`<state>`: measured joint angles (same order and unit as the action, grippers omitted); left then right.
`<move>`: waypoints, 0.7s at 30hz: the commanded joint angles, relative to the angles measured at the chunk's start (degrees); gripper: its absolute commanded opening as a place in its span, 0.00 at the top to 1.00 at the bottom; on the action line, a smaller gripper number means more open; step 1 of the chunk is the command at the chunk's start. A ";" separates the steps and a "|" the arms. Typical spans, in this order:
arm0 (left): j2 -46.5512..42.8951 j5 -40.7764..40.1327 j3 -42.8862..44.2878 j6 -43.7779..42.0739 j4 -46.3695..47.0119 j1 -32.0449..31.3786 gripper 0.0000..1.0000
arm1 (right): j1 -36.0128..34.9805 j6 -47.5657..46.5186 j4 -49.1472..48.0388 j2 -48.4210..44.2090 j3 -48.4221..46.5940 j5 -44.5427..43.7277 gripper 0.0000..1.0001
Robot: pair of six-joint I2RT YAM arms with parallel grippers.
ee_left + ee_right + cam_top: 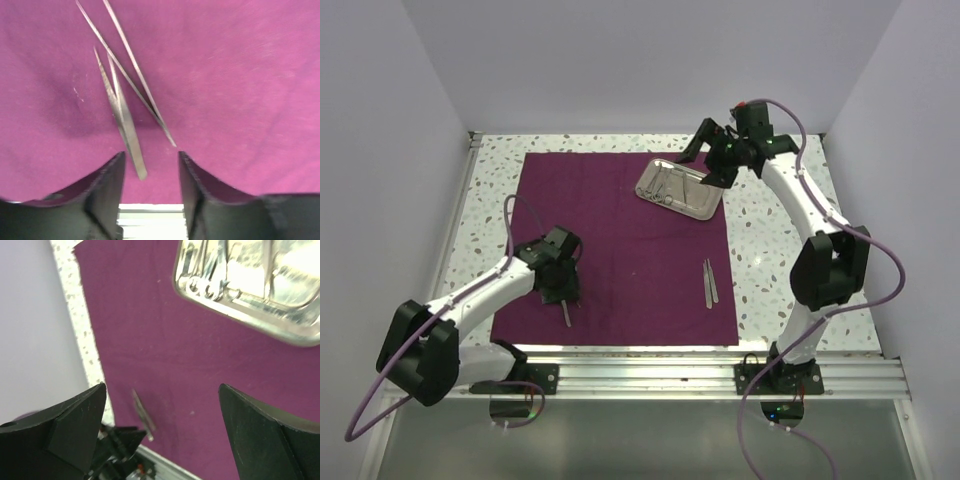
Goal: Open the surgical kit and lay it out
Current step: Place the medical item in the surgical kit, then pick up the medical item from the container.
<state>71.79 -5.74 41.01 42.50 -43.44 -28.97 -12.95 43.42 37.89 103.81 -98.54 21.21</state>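
Left hand [150, 167] gapes open over tweezers [125, 120] on cloth [240, 75]; right hand [161, 387] spread wide near tray [250, 322].

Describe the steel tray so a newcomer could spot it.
A purple cloth covers most of the speckled table. At its far right corner, beside the right end effector, sits the steel tray. It is the only shiny rectangular dish, holding ring-handled instruments, while the tweezers lie bare on the cloth.

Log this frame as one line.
cloth spread flat | tray far right on cloth, ring-handled tools inside | left gripper open over tweezers | right gripper open near tray
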 commanded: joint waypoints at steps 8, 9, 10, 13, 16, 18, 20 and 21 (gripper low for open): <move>-4.11 -3.58 16.55 -1.63 -7.62 -0.30 0.20 | -0.58 -10.89 8.42 23.50 -21.32 -13.29 0.15; -4.11 -3.67 17.60 -1.63 -8.06 -0.30 0.20 | -1.19 -11.42 10.69 25.28 -26.39 -15.83 0.16; -4.29 -3.75 17.96 -1.81 -8.24 -0.30 0.20 | -1.64 -12.64 11.93 27.13 -28.96 -17.24 0.17; -4.55 -3.75 17.87 -2.16 -8.50 -0.30 0.20 | -3.31 -15.03 16.16 32.85 -37.32 -22.34 0.24; -4.73 -3.75 17.08 -2.68 -8.50 -0.30 0.20 | -4.80 -15.82 16.78 35.14 -39.53 -25.24 0.32; -4.73 -3.67 16.91 -2.95 -8.50 -0.30 0.20 | -5.76 -16.35 16.60 35.76 -39.53 -26.92 0.36; -4.47 -3.75 17.08 -3.74 -8.50 -0.21 0.20 | -6.47 -16.61 16.69 36.46 -39.36 -28.85 0.41; -4.38 -3.84 17.34 -4.09 -8.42 -0.21 0.20 | -7.17 -16.70 17.13 36.72 -39.45 -29.55 0.42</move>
<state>67.85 -8.38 57.52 40.62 -50.83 -28.97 -18.65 28.91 52.99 140.31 -135.15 -3.09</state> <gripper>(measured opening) 0.803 0.593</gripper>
